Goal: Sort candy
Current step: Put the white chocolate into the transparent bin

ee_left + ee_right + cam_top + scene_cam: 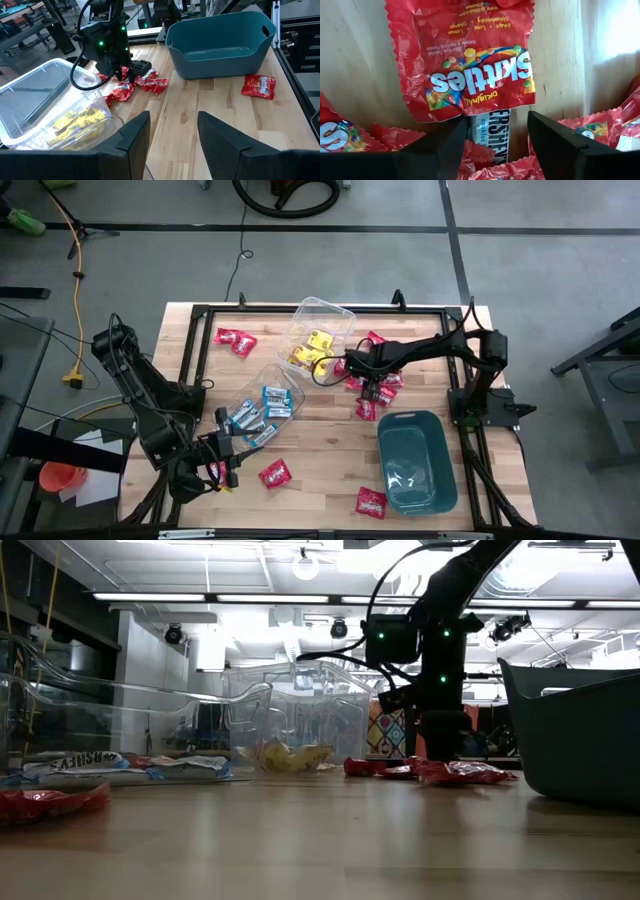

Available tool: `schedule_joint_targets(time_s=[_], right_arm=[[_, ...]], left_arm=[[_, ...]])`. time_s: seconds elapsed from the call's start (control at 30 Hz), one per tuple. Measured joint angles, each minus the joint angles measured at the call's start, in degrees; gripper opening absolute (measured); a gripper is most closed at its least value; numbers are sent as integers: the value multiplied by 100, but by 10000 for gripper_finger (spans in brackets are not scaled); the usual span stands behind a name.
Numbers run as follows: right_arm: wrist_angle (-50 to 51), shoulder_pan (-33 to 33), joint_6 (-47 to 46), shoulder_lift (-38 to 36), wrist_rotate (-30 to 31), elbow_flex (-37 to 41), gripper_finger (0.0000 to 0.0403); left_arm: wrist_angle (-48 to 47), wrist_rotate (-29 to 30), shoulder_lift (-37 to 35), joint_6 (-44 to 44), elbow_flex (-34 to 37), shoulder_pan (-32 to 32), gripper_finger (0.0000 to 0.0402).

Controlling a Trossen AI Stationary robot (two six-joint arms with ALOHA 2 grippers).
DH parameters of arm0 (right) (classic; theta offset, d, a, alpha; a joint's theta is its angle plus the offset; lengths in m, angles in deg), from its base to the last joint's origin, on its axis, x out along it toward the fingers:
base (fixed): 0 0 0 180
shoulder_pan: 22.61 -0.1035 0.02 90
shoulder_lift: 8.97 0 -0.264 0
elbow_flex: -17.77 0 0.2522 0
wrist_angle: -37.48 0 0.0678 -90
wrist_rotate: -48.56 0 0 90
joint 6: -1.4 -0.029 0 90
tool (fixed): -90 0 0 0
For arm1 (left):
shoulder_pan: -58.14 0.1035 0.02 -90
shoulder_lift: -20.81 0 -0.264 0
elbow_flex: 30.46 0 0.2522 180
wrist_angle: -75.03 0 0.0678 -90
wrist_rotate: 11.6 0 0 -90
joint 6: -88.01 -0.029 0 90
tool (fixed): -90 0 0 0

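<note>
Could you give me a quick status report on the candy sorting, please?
Right gripper open, down over red candy pile. Left gripper open, idle. Teal bin empty.

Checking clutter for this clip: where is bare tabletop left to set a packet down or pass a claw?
Bare wood lies between the teal bin and the blue-and-white packets' tub, with one red packet there. It is crowded under the right claw, where red packets pile beside the yellow tub.

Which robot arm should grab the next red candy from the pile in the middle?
Probably the right. The right gripper hangs open directly over the red candy pile, with a red packet just ahead of its fingers. The left gripper, also open, sits near the table's front left corner, far from that pile.
</note>
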Motion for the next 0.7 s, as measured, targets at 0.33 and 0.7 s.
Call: schedule_joint_targets(time_s=[0.33, 0.7], right_arm=[[70, -91, -88, -151, 433, 15, 15], [866, -204, -439, -1505, 869, 37, 5]], left_arm=[[2, 0, 0, 7, 1, 0, 154], [5, 2, 0, 4, 0, 0, 154]])
